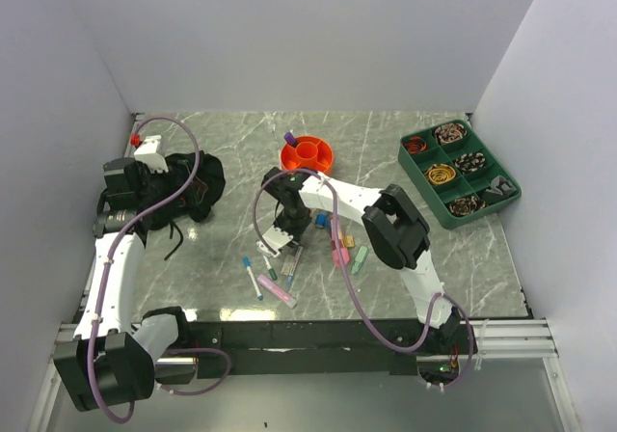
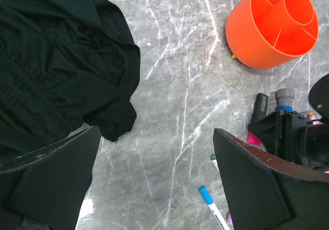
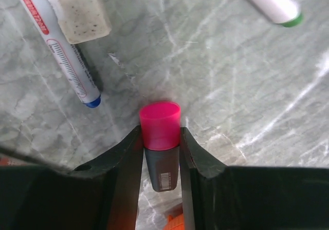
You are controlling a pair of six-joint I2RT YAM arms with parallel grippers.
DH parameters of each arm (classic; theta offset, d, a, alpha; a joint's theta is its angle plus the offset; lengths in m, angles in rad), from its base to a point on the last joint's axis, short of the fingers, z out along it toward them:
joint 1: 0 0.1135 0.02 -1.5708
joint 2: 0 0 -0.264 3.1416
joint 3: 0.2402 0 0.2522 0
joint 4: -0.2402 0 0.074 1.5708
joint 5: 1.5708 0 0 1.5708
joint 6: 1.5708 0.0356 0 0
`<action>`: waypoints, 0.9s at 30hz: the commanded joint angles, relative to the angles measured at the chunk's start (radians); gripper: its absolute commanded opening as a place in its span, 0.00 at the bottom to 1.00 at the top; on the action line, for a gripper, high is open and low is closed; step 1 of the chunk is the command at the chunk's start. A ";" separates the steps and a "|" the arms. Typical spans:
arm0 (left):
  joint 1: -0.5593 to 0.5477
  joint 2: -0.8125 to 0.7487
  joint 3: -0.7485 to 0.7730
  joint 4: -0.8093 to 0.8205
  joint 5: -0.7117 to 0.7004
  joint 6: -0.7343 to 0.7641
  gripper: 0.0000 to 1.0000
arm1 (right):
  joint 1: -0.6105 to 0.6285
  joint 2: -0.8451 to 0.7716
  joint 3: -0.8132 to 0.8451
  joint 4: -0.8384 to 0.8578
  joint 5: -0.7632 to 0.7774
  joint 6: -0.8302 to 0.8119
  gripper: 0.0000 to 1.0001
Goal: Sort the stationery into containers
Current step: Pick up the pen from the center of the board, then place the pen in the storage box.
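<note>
Fingers (image 2: 247,184) of the left gripper (image 2: 157,132) stand wide apart over the table (image 2: 169,76), beside the black cloth (image 2: 56,60), holding nothing. The orange holder (image 1: 307,152) stands farther back. The right gripper (image 3: 160,132) is clamped on a pink-capped marker (image 3: 160,118), low among the loose pens (image 1: 275,278). The hold sits close under the cap, so I judge the marker could pivot or slip during the carry. Its long axis runs across the fingers, cap pointing away from the orange holder.

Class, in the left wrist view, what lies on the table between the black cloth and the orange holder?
Nothing: between the black cloth and the orange holder the marble table is bare, as the left wrist view shows.
</note>
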 commanded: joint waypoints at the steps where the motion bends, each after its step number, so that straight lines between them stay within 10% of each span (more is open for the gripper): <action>1: 0.005 -0.023 0.012 0.010 0.019 0.000 1.00 | 0.005 -0.027 0.145 -0.095 -0.078 0.053 0.07; 10: 0.003 0.066 0.074 0.058 0.097 -0.055 0.99 | -0.075 -0.091 0.502 -0.013 -0.361 0.493 0.00; 19: -0.011 0.284 0.206 0.115 0.198 -0.070 0.99 | -0.300 -0.093 0.412 0.834 -0.487 1.522 0.00; 27: -0.022 0.434 0.326 0.093 0.186 -0.046 0.99 | -0.388 0.007 0.454 0.938 -0.473 1.627 0.00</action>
